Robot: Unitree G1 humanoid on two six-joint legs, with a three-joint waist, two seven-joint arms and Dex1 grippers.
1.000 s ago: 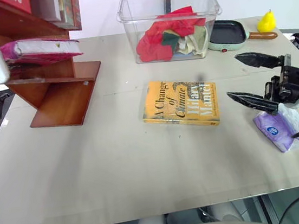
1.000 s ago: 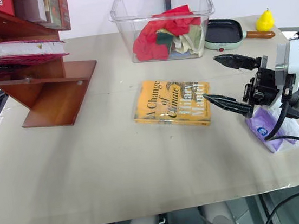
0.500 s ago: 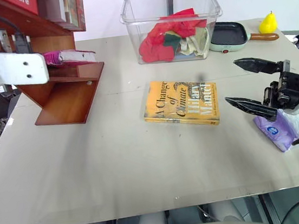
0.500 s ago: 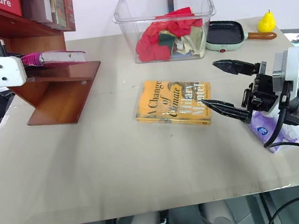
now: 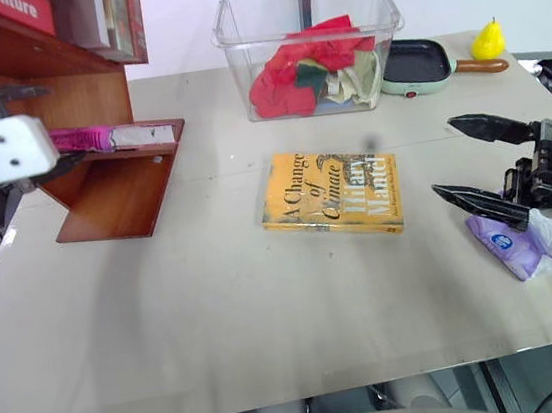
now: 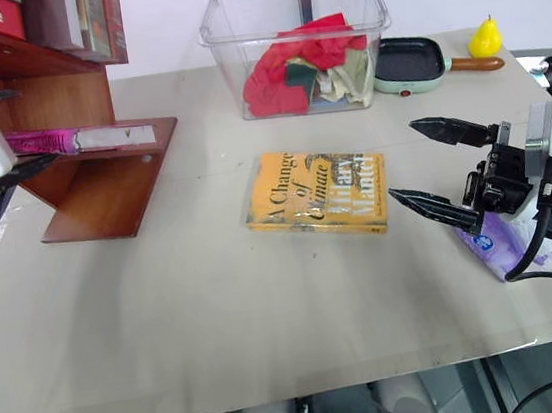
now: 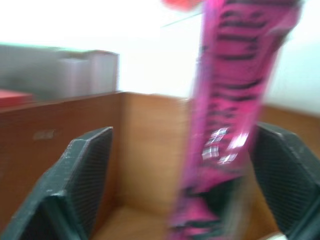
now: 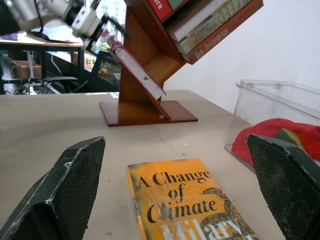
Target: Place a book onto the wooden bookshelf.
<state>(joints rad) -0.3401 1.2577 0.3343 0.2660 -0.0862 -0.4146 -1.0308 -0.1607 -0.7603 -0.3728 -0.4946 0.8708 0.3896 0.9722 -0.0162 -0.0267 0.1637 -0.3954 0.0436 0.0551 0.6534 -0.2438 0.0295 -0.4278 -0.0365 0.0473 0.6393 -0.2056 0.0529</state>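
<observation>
Left gripper (image 7: 180, 195) fingers stand spread either side of the pink book (image 6: 77, 141), which I see lying on the wooden bookshelf (image 6: 102, 187); right gripper (image 6: 431, 169) gapes empty.

pink book (image 5: 111, 138) on wooden bookshelf (image 5: 118, 191)

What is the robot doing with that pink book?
The robot is putting the pink book onto the wooden bookshelf. The book lies on a slanted board of the shelf, and the left gripper has its fingers spread on either side of the spine. The right gripper hangs open above the table, near a yellow book lying flat. A clear bin of cloths stands at the back.
</observation>
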